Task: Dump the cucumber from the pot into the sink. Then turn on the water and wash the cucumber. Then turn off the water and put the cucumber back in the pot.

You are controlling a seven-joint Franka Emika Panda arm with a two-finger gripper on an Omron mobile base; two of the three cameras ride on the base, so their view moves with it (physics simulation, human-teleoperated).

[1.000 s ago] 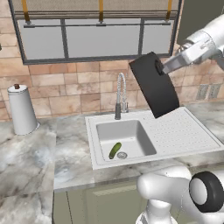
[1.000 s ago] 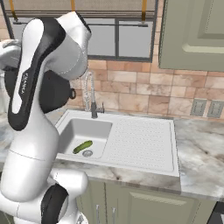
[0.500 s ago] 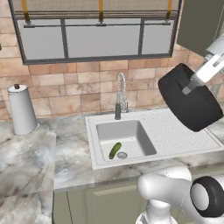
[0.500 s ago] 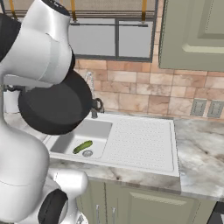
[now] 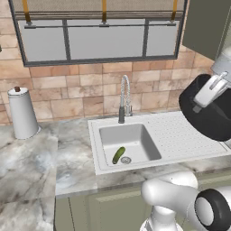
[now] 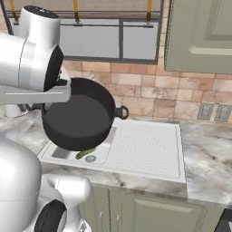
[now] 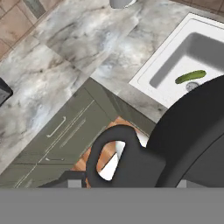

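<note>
While the black pot point(image 6: 79, 115) hangs tipped in the air near the white sink point(image 5: 180, 135), its open mouth turned sideways so that the right base view looks straight into its dark inside, the cucumber point(image 5: 118, 155) lies on the floor of the square basin, just beside the round metal drain point(image 5: 127, 159) and angled from near left to far right. In the right base view the pot covers most of the basin, and nearly all of the cucumber point(image 6: 86, 153) shows under its lower rim, next to the drain point(image 6: 91, 159). The gripper point(image 5: 204, 97) holds the pot point(image 5: 205, 113) at its upper rim, the jaws pinching the pot there, though the fingertips themselves are hidden against the black metal. One loop handle point(image 6: 121, 112) sticks out to the right toward the dotted drainboard point(image 6: 145, 147); in the hand view another loop handle point(image 7: 114, 153) fills the near foreground, with the cucumber point(image 7: 190, 77) beyond it in the basin. The steel gooseneck faucet point(image 5: 123, 99) stands at the far edge of the sink, its spout curving over the basin. Far to the left on the marble surface point(image 5: 36, 162) stands a tall white canister point(image 5: 21, 113), well apart from the sink.
</note>
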